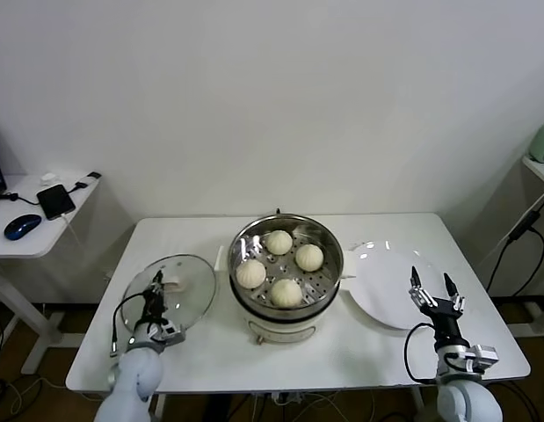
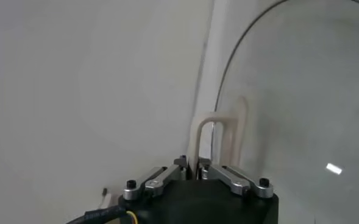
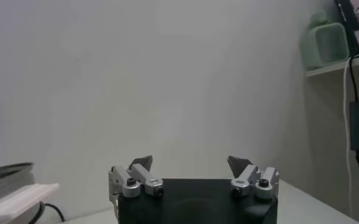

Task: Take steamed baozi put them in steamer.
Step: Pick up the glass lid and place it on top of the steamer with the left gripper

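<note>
The steamer (image 1: pixel 286 264) stands open on top mid-table (image 1: pixel 386 352), with bare table in front of it, while the glass lid (image 1: pixel 170 290) on the left and the white plate (image 1: pixel 390 286) on the right crowd its sides.

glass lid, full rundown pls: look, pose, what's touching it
The glass lid is round, clear glass with a thin metal rim and a beige loop handle at its middle. It rests on the white table on the robot's left, beside the steamer; whether their rims touch cannot be told. The left gripper is shut on the handle. Nothing else touches it.
</note>
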Motion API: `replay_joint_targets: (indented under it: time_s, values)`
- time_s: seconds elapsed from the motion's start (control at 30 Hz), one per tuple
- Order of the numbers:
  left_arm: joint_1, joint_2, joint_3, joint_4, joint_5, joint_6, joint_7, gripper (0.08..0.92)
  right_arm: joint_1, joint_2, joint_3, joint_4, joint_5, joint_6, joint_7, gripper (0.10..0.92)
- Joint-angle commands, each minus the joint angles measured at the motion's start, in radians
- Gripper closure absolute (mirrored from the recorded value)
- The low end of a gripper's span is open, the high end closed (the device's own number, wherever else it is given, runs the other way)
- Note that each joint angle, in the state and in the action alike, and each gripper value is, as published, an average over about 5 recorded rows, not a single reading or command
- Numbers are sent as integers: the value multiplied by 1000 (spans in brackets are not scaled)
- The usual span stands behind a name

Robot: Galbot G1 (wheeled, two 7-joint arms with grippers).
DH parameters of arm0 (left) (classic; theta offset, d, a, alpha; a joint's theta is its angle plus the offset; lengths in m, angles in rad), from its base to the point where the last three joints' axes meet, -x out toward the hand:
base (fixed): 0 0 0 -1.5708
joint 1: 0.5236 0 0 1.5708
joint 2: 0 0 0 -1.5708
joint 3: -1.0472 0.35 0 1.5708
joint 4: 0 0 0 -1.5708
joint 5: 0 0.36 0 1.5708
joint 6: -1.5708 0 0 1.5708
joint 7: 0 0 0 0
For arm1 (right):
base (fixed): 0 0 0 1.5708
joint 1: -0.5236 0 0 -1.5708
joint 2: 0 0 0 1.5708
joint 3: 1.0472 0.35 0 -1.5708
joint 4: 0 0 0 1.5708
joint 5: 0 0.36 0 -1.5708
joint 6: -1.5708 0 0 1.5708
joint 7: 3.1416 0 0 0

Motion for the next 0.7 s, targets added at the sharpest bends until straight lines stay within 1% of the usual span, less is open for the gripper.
replay_joint_targets:
  time_s: [0.03,0.17,0.27,0.33,0.53,0.7]
  values:
    - [99,-27,9,-244,103,280,-31,833,1,-1,0,0,2,1,-1,203]
    - [138,-63,21,-374,213,427,50,843,4,-2,0,-2,3,-1,-1,203]
    - [152,-88,30,-445,287,497,104,843,4,-2,-1,-1,2,-3,-2,203]
    - [159,-99,35,-499,346,531,155,843,5,-2,0,-1,3,-5,-2,203]
    - [166,-140,95,-681,503,592,367,843,37,-5,-10,-20,9,-16,-2,203]
    - [164,-192,152,-775,555,592,439,843,55,-16,-19,-33,10,-21,0,203]
